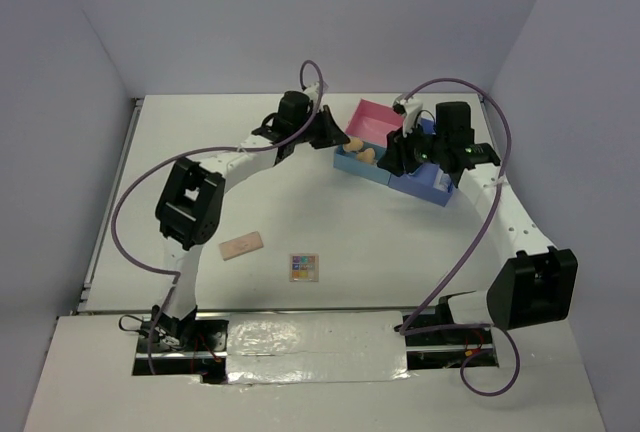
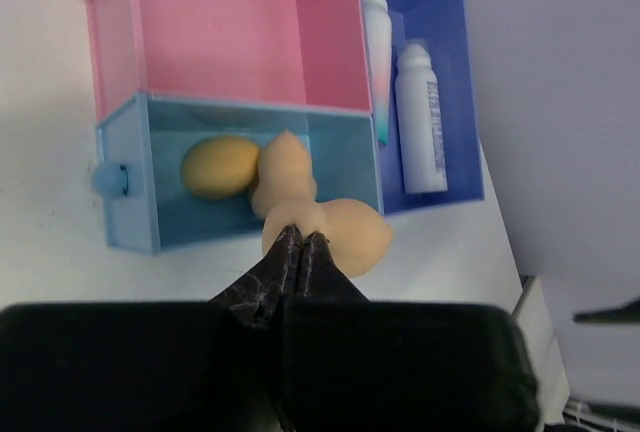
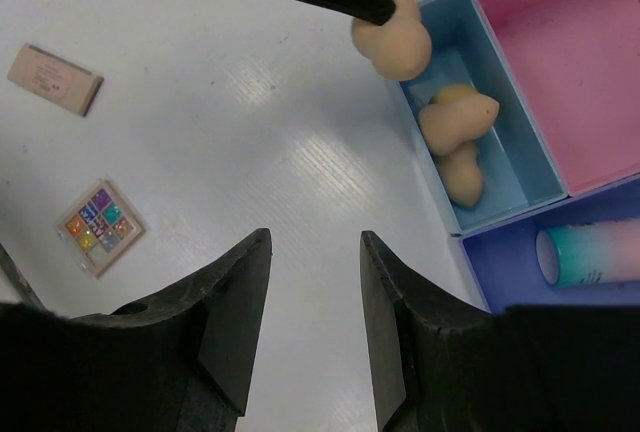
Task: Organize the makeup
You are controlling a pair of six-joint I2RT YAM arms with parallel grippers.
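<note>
The tray [image 1: 372, 115] is the landmark here, a pink-and-blue box with compartments on the white table [image 1: 400, 252]. The right end effector [image 3: 312, 322] hangs above the tray's near side with its fingers apart and nothing between them; in the top view its black body covers part of the dark-blue compartment. The left end effector [image 2: 302, 242] comes in from the tray's left end, its fingers pressed together on the narrow tip of the held sponge [image 2: 345, 235], a peach, gourd-shaped piece that sits at the end rim of the light-blue compartment; whether it touches that rim cannot be told. Inside that compartment lie the loose sponges [image 2: 220, 165], two of them touching, one yellower than the other. Only the left wrist view shows both white bottles [image 2: 420, 102] lying side by side in the dark-blue compartment, one with a teal-to-pink band; the right wrist view catches just one bottle end. The right wrist view shows plainly the things well away from the tray on the open table: the pink palette [image 3: 55, 79], flat and oblong, and the multicolour palette [image 3: 98, 227], a square with small coloured pans.
</note>
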